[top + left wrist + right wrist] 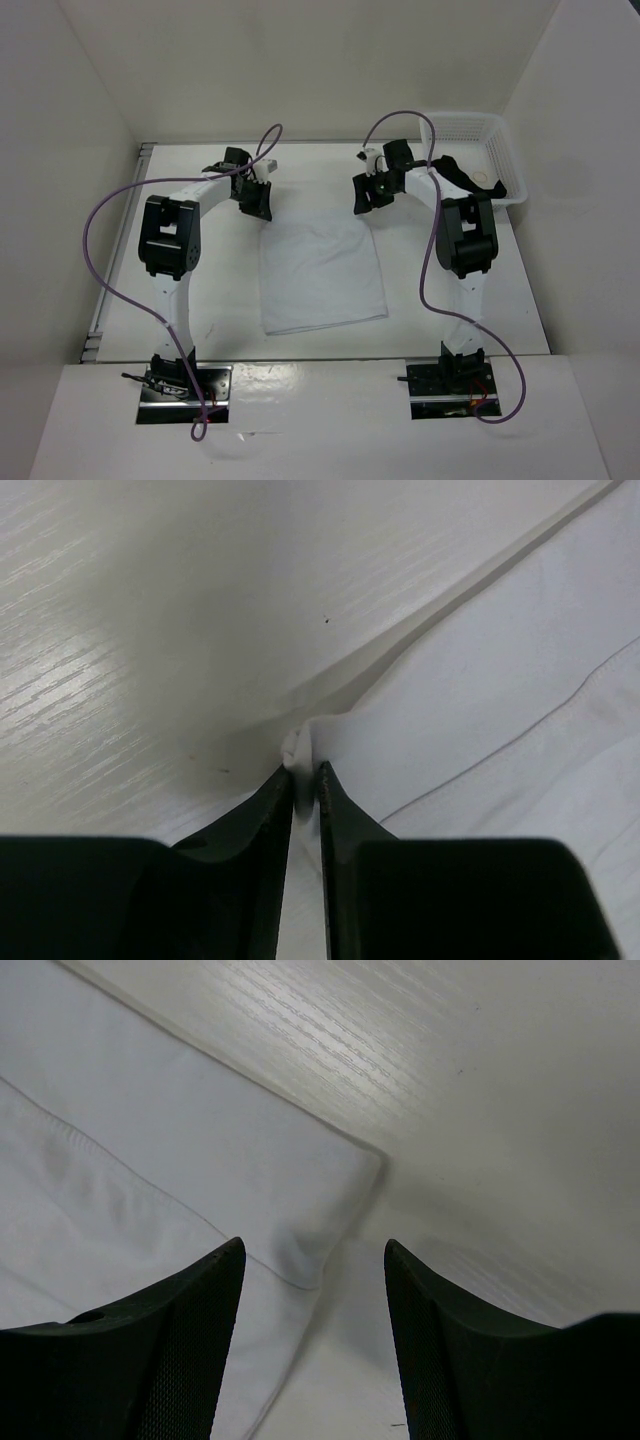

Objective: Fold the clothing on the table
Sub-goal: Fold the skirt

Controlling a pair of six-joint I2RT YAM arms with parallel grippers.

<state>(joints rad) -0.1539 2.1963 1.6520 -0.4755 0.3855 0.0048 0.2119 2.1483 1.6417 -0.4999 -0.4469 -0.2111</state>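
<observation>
Table (320, 180): clothing (322, 275) corner pinched by left pincer (305, 772); right pincer (312, 1245) gaping above.

Plain white clothing (322, 270), faintly grained white table (225, 300), black left tool (305, 776) and right tool (315, 1250).

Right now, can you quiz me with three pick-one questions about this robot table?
1. Where is the basket?
A: the table's far right corner
B: the near left corner
C: the middle

2. What colour is the cloth?
A: red
B: white
C: blue

3. What is the left tool doing?
A: hanging open
B: holding a cup
C: pinching the cloth

Answers:
1 A, the view from above shows it there.
2 B, it looks white in every view.
3 C, its fingers are closed on a bunched corner.
</observation>
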